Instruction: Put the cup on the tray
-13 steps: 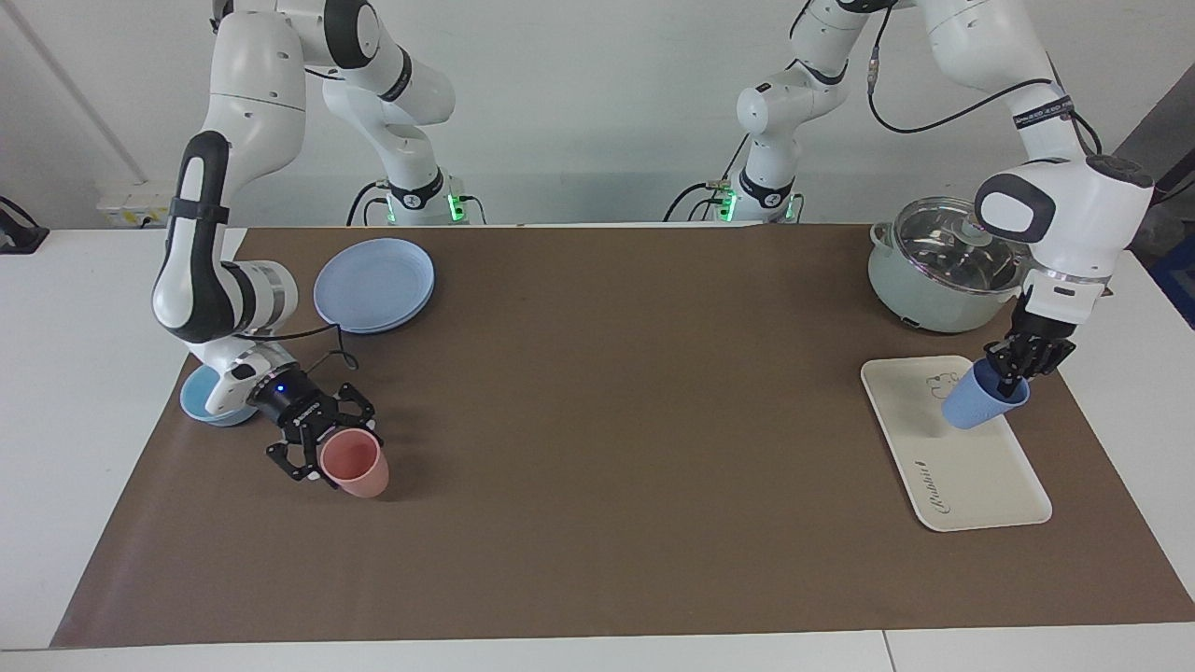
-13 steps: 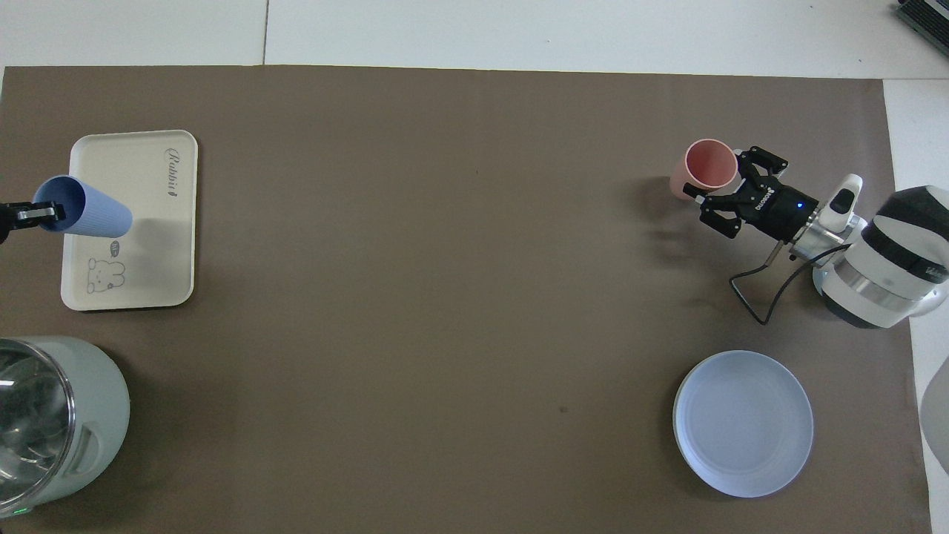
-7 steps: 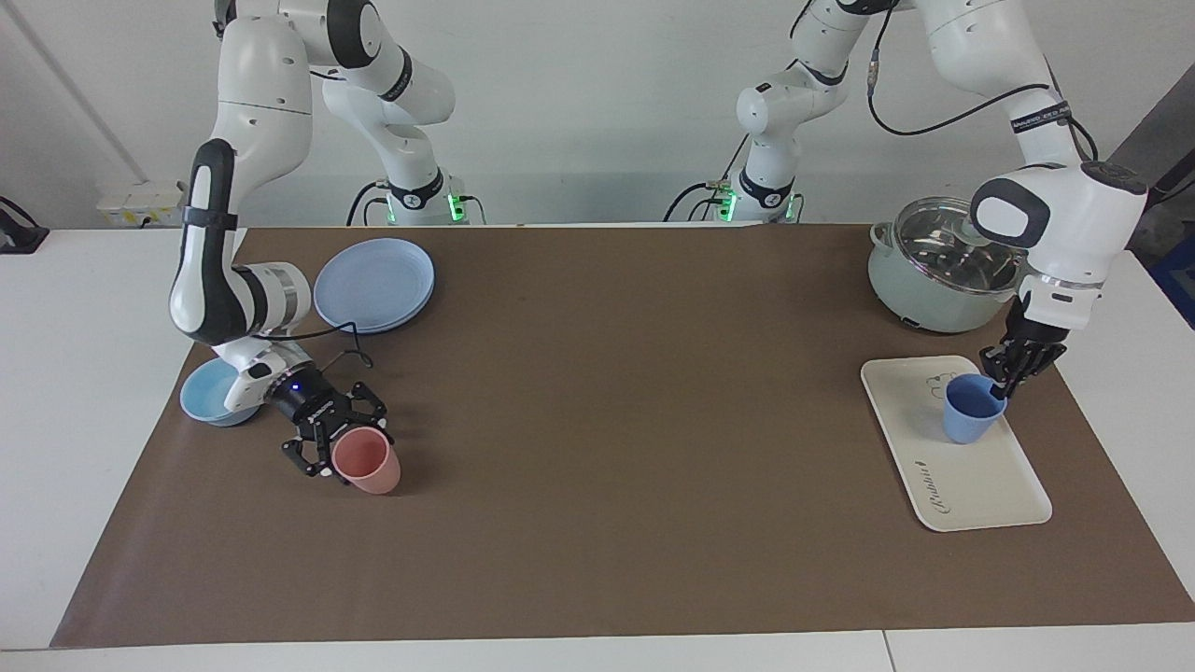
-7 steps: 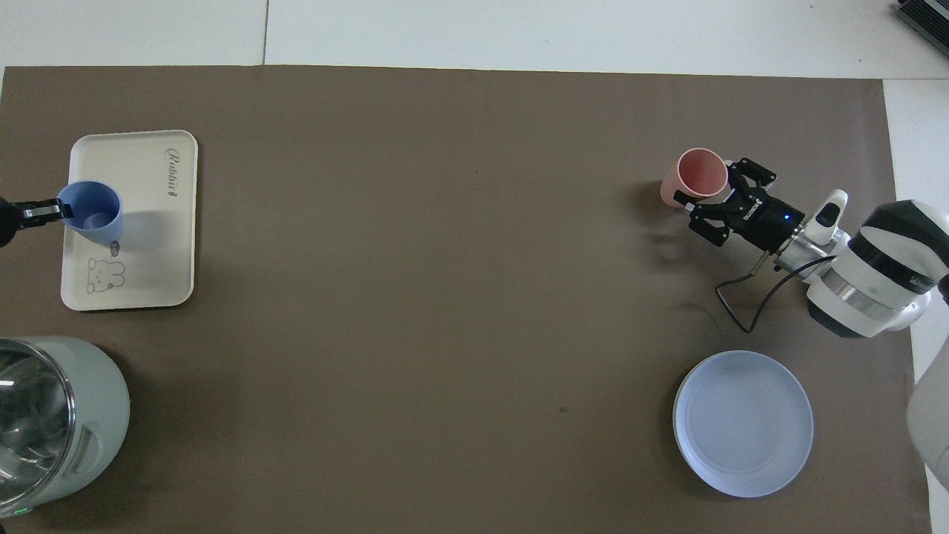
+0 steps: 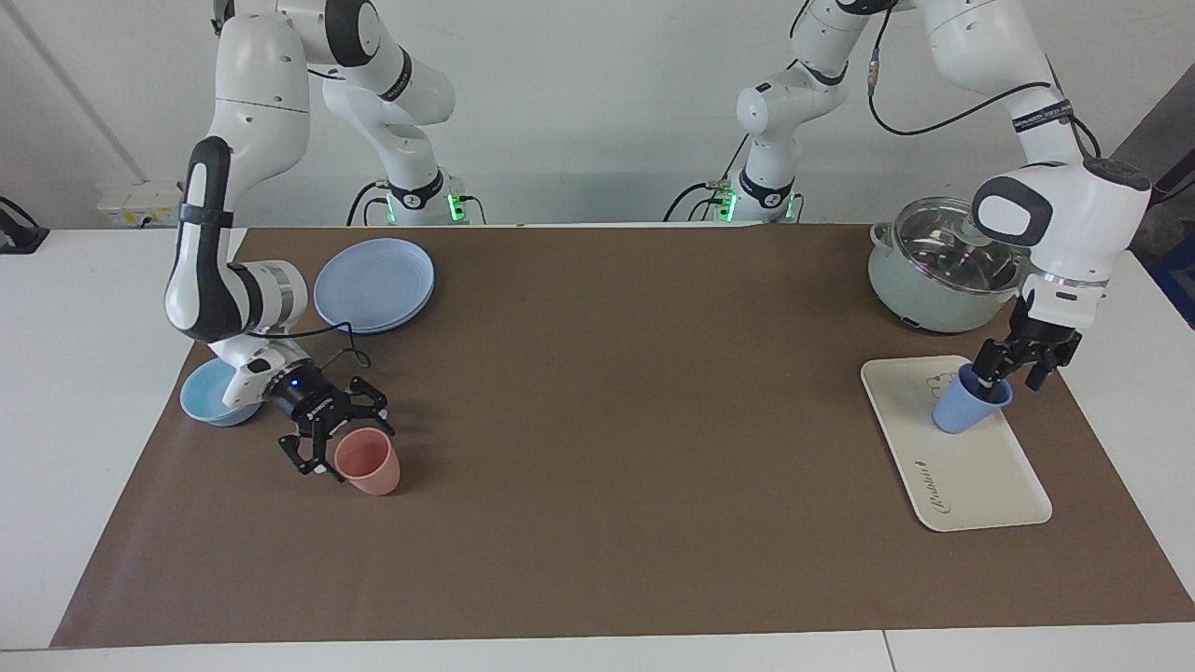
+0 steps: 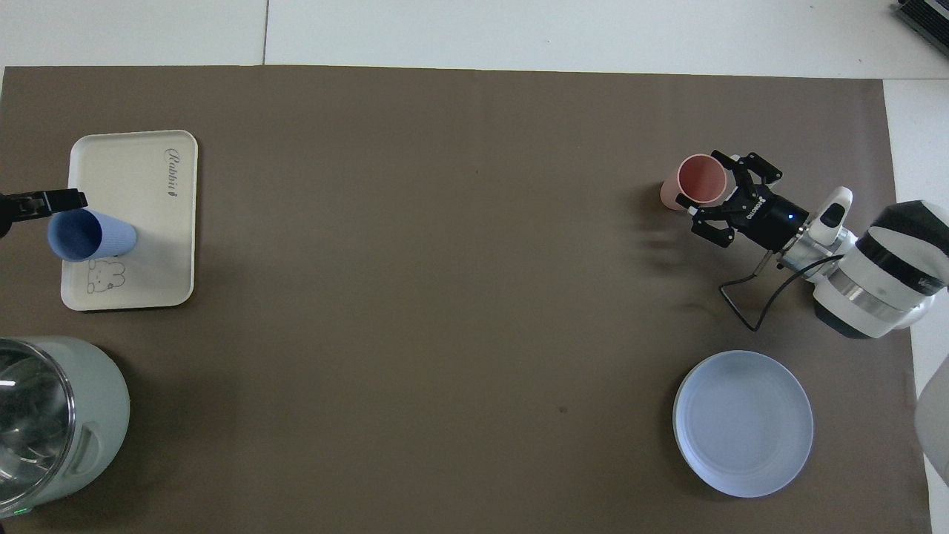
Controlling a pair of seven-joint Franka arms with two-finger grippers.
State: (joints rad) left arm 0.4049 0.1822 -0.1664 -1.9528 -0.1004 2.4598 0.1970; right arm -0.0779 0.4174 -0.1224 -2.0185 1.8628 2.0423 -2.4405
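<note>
The periwinkle-blue cup [image 5: 962,411] stands on the cream-white tray [image 5: 971,485], on the part of the tray nearer to the robots, by the bear drawing, and leans slightly. My left gripper [image 5: 1010,371] is open just above the cup's rim, one finger at the rim and one outside it. In the overhead view the cup [image 6: 93,236] is on the tray [image 6: 148,245], and only one of the left gripper's fingers [image 6: 59,199] shows at the frame's edge. My right gripper [image 5: 347,448] is open at the right arm's end of the table.
A salmon-pink cup [image 5: 371,464] stands on the brown mat, touching or almost touching the right gripper. A light-blue bowl [image 5: 207,392] and a round blue plate [image 5: 375,283] lie nearer to the robots. A lidded pale-green pot [image 5: 938,271] stands near the tray, nearer to the robots.
The left gripper brought the tilted blue cup down onto the tray, then opened and let it go. The right gripper set the pink cup upright on the mat.
</note>
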